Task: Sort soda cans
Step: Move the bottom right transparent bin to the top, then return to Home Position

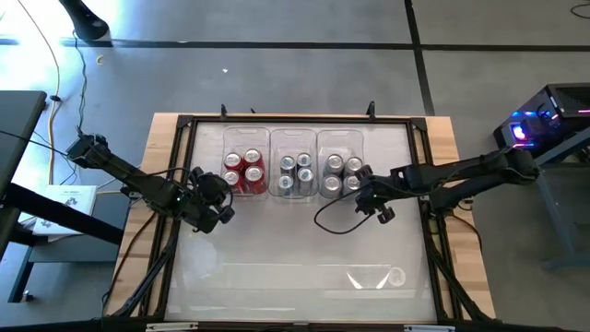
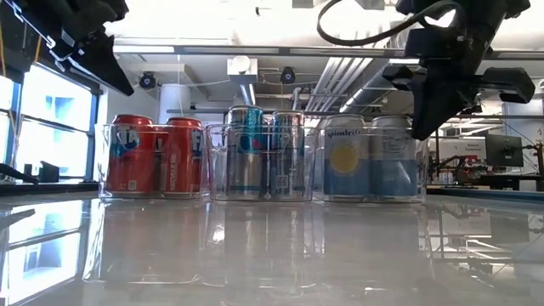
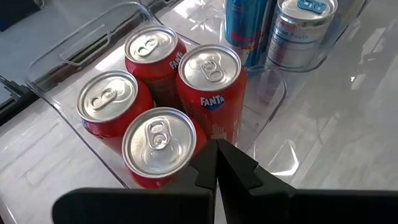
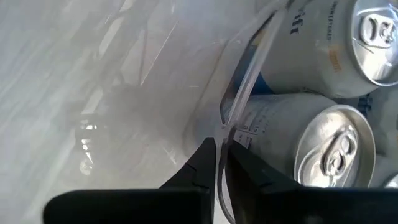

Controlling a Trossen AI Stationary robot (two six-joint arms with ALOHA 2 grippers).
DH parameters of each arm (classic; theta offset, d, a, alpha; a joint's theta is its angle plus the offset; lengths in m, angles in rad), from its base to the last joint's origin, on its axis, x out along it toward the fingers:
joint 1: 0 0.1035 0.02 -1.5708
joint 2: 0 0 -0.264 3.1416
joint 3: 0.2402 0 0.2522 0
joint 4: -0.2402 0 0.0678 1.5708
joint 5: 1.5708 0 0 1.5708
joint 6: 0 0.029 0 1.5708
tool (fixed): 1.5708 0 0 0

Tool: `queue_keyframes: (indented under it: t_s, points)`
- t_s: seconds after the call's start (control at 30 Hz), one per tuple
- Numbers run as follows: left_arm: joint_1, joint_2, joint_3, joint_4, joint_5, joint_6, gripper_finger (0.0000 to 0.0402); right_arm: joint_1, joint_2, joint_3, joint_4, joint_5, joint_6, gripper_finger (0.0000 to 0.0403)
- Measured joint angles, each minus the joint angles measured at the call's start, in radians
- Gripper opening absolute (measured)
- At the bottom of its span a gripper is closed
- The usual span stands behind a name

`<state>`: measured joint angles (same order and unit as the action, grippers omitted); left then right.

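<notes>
Clear plastic bins, three side by side at the far half of the tabletop [image 1: 295,277], hold all the soda cans in view: four red Fanta cans [image 3: 158,93] in the left bin [image 1: 245,138], four slim silver-and-blue cans [image 1: 295,173] in the middle bin [image 1: 294,138], and four pale cans [image 2: 370,157] in the right bin [image 1: 340,138]. The left tool [image 3: 216,167] hovers just beside the near corner of the left bin with its fingers pressed together and nothing between them. The right tool [image 4: 219,160] sits at the near edge of the right bin; its fingers stand nearly together, and the thin bin wall appears to pass between their tips, though you cannot tell whether they truly pinch it. No loose can shows on the tabletop, so you may judge the sorting essentially complete. To finish well, lift each tool straight up and away before swinging outward, so that no finger catches a rim or drags a light bin and topples its cans.
</notes>
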<state>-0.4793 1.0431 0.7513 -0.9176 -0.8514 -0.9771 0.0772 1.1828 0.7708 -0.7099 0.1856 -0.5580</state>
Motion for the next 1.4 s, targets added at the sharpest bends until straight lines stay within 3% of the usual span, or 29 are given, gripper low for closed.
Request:
queue_keyframes:
  t_s: [0.17,0.37,0.5,0.7,0.87,0.97,1.17,1.4]
  points:
    - [0.0,0.0,0.0,0.0,0.007,0.0,0.0,0.0,0.004,-0.002,0.027,-0.002,0.114,0.0065]
    - [0.0,0.0,0.0,0.001,0.011,0.0,0.0,0.0,0.0,-0.001,0.025,-0.006,0.134,0.015]
    - [0.0,0.0,0.0,0.002,0.012,-0.008,0.0,0.0,-0.007,0.053,0.012,-0.003,0.165,0.0176]
    - [0.0,0.0,0.0,0.01,0.012,-0.016,0.0,0.002,-0.015,0.217,-0.134,-0.072,0.252,0.0177]
    - [-0.017,0.0,0.0,0.072,-0.007,0.029,0.0,0.002,-0.025,0.36,-0.288,-0.145,0.549,0.0177]
    - [-0.044,-0.016,0.0,0.115,-0.041,0.048,0.0,0.03,-0.088,0.362,-0.288,-0.168,0.616,0.0174]
    - [-0.156,-0.102,0.0,0.228,-0.103,0.126,0.0,0.122,-0.336,0.226,-0.16,-0.141,0.794,0.0134]
    - [-0.197,-0.226,-0.06,0.274,-0.13,0.19,0.0,0.221,-0.655,-0.148,0.323,-0.144,0.85,0.0071]
